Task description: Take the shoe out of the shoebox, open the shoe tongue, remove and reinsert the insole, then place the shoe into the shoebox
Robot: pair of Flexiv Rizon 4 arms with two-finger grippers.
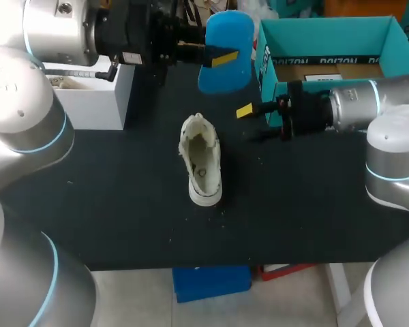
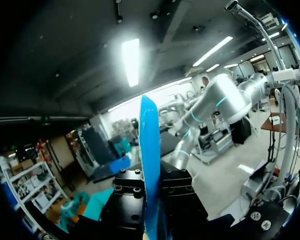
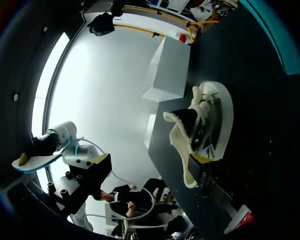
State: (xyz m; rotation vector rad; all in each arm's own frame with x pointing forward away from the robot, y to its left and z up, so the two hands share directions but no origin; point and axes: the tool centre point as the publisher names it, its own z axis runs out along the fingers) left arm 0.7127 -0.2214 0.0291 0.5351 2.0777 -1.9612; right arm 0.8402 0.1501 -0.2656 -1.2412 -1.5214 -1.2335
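Across the dark matte surface (image 1: 109, 204), the open teal cardboard shoebox (image 1: 327, 30) stands at two o'clock. At centre lies the white canvas sneaker (image 1: 203, 167), toe toward twelve. Up at twelve, the left pincer (image 2: 151, 210) is clamped on the blue foam insole (image 1: 228, 30). The right pincer (image 1: 251, 124) hovers at two, fingers apart.

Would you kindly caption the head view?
Left pincer grips the blue insole; the white shoe stands near the teal shoebox.
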